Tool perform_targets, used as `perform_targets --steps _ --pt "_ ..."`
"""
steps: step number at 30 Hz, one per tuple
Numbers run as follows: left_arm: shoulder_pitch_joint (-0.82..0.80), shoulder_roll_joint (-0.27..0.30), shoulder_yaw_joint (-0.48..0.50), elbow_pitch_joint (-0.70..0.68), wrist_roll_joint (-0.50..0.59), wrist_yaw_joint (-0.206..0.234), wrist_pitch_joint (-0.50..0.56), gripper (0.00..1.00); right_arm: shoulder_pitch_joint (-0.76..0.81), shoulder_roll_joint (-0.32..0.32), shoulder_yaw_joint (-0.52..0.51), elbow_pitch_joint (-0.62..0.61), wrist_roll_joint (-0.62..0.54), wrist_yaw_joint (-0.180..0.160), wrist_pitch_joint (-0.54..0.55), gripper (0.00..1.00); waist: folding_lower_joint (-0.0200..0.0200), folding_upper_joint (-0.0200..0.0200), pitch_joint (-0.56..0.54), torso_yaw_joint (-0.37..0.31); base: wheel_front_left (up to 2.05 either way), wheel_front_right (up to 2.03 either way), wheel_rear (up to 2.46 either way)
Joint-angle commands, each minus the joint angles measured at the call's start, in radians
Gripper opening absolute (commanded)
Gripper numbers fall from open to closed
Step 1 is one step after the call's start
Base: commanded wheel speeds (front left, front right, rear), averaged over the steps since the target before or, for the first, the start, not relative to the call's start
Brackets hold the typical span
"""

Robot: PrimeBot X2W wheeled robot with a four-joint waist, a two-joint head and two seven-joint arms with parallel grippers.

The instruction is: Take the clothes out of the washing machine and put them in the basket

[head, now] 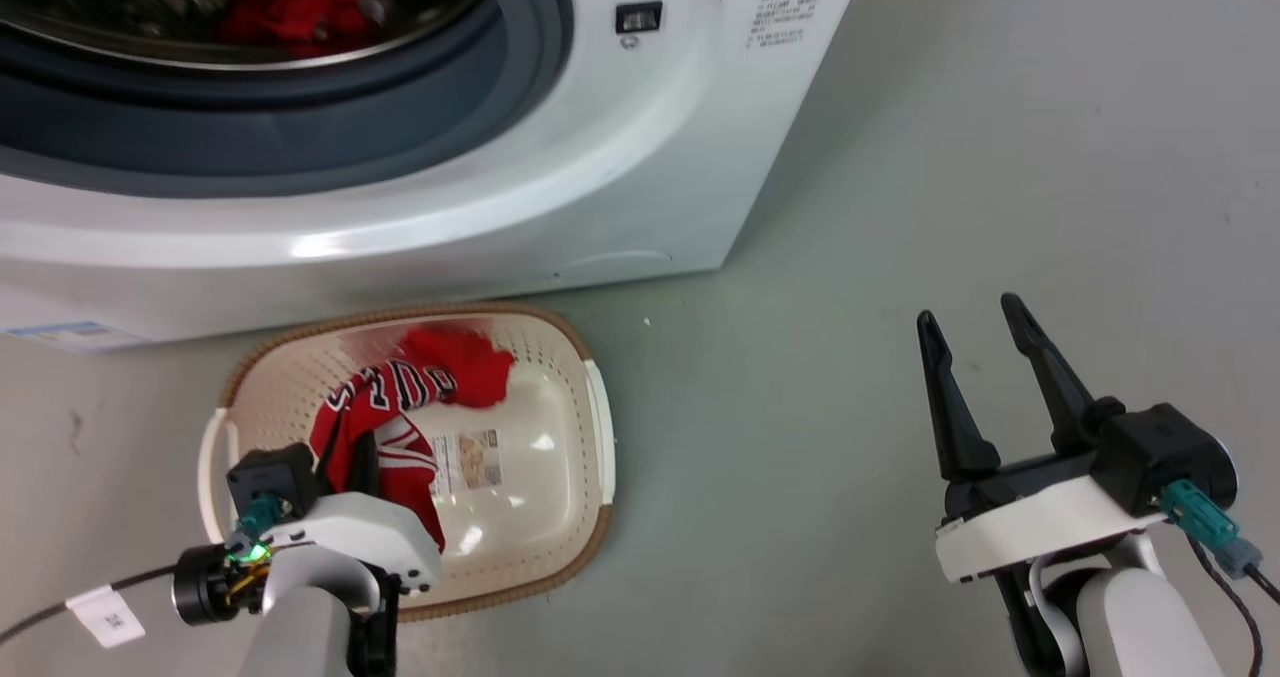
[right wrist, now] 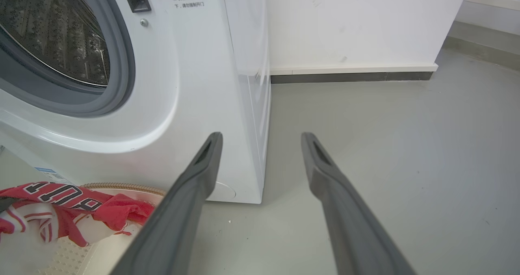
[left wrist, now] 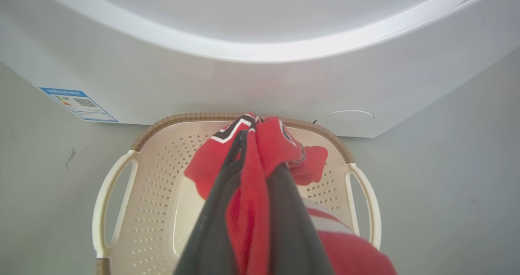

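The left gripper [left wrist: 260, 153] is pinching the red jersey [head: 400, 397], whose cloth drapes from its fingers into the basket [head: 597, 427] directly beneath, with the washer [head: 640, 157] just beyond the fingertips. The right gripper [head: 968, 312] hangs over the floor [head: 850, 407] with its fingers spread and nothing between them, the washer's corner ahead and to its left. A second red garment [head: 290, 7] lies in the drum [head: 100, 7], above and beyond the left gripper.
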Motion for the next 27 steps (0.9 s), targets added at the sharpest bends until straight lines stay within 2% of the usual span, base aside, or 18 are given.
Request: perform_targets --steps 1,10,15,27 --pt "-0.039 0.012 0.011 0.025 0.009 -0.006 -0.005 0.0 -0.03 0.002 0.005 -0.004 0.003 -0.001 -0.009 1.0 -0.0002 0.0 0.091 -0.036 0.0 0.0 0.0" --pt "-0.17 0.041 0.043 0.199 0.039 -0.024 -0.004 0.0 -0.107 0.002 0.04 0.023 0.028 -0.001 -0.043 1.0 -0.0002 0.0 0.248 -0.082 0.0 0.0 0.0" --pt "-0.235 0.049 0.055 0.281 0.048 -0.017 -0.004 0.0 -0.139 0.002 0.06 0.042 0.046 -0.001 -0.059 1.0 -0.0002 0.0 0.309 -0.106 0.0 0.0 0.0" --pt "-0.309 0.101 0.092 0.452 0.041 0.005 -0.004 0.0 -0.178 0.002 0.098 0.07 0.072 -0.001 -0.082 1.0 -0.0002 0.0 0.383 -0.161 0.0 0.0 0.0"
